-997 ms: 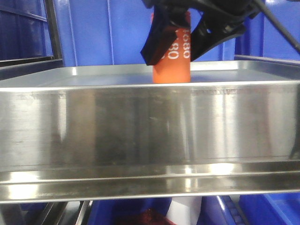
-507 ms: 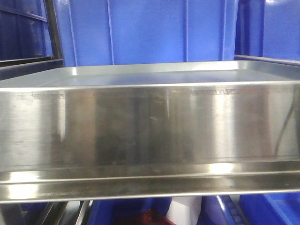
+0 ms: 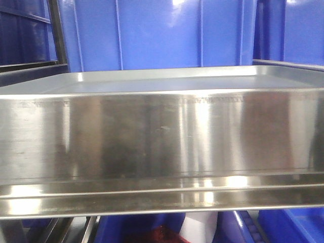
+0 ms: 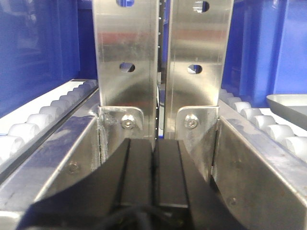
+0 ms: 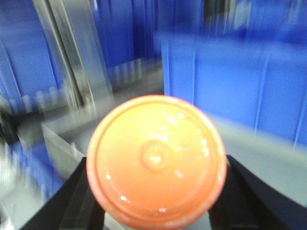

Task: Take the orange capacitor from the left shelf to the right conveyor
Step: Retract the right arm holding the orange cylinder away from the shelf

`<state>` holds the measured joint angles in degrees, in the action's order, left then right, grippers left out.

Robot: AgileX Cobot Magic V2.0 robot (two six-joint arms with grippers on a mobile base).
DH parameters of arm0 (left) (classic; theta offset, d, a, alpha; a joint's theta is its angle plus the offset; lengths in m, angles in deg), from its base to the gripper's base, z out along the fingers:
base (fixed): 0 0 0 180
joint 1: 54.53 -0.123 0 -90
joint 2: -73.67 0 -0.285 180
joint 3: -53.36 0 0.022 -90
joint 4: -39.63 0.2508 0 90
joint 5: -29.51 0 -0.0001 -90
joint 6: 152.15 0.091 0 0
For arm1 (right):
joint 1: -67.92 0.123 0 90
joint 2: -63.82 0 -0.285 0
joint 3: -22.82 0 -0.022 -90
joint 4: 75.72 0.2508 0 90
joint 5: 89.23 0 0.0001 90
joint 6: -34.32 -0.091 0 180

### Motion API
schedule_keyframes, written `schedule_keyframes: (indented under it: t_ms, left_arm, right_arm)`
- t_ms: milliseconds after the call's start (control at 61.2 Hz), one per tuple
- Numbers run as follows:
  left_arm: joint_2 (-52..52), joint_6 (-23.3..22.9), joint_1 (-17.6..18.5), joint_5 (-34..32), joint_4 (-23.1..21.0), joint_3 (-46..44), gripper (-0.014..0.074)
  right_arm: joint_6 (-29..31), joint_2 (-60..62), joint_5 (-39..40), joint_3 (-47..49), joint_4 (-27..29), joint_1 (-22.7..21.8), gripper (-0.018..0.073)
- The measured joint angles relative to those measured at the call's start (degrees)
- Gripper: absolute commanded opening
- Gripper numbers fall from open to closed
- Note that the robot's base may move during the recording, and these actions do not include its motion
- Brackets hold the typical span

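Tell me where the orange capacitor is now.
Right wrist view: the orange capacitor fills the centre, clamped between black fingers of the right tool, off the left shelf.

Matte black left claw (image 4: pixel 155 143), lengthwise ridges

Glossy orange shown on orange capacitor (image 5: pixel 156 160) top. Black fingers (image 5: pixel 62 206) seen beside it. Silver, streak-brushed left shelf (image 3: pixel 162 136); blue crates (image 3: pixel 162 35) seen behind it.

left gripper (image 4: pixel 156 144): jaws together, empty | right gripper (image 5: pixel 157 194): clamping orange capacitor (image 5: pixel 156 158)
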<state>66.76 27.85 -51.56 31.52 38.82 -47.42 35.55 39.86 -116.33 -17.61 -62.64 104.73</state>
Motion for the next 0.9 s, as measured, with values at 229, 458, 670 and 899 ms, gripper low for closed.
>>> schedule_keyframes:
  t_ms: [229, 458, 670, 899]
  left_arm:
    - [0.0, 0.0, 0.0, 0.0, 0.0, 0.0, -0.0126]
    - [0.0, 0.0, 0.0, 0.0, 0.0, 0.0, -0.0126]
    - [0.0, 0.0, 0.0, 0.0, 0.0, 0.0, -0.0126]
    - [0.0, 0.0, 0.0, 0.0, 0.0, 0.0, -0.0126]
  right_arm:
    - [0.0, 7.4, 12.8, -9.0, 1.4, 0.0, 0.0053]
    - [0.0, 8.2, 21.9, -13.5, 2.0, 0.0, 0.0053]
    - [0.0, 8.2, 22.3, -14.7, 2.0, 0.0, 0.0053]
    - [0.0, 8.2, 22.3, -14.7, 2.0, 0.0, 0.0053]
